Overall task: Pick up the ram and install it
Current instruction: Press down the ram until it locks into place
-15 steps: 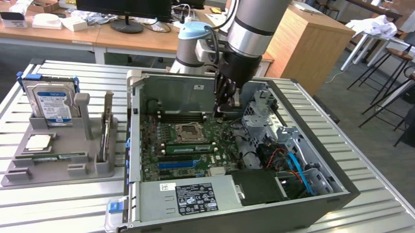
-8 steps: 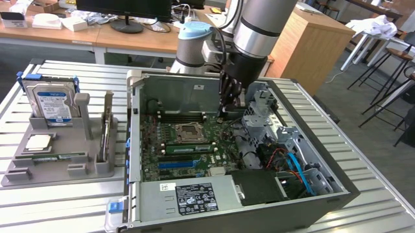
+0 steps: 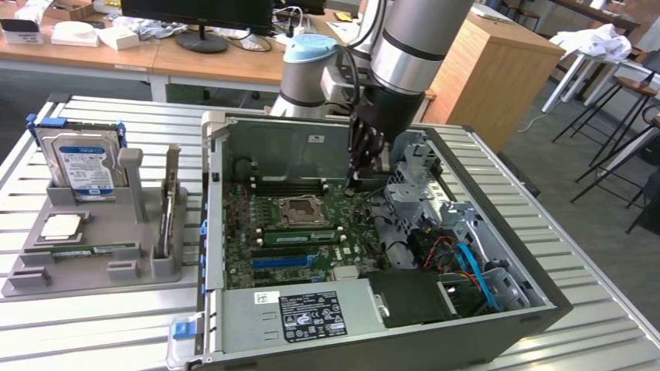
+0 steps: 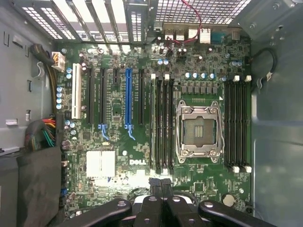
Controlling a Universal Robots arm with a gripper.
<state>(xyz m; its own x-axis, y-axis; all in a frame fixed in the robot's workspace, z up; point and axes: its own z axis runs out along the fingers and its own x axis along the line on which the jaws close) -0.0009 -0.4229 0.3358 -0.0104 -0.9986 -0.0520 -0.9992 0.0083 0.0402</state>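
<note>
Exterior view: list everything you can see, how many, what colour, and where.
computer case: one, grey, open on the table, centre
motherboard: one, green, inside the case
processor socket: one, silver, empty, on the motherboard
power supply: one, silver, black label, at the case's near end
holder: one, grey, at the exterior view's left
hard drive: one, silver, blue-white label, upright in the holder
processor chip: one, silver, flat on the holder
ram: two, green, one along the holder's near part, one in a motherboard slot
table: one, silver slats, under everything
monitor: one, black, background
arm: one, silver and blue, reaching into the case
gripper: one, black, shut, empty, over the motherboard
</note>
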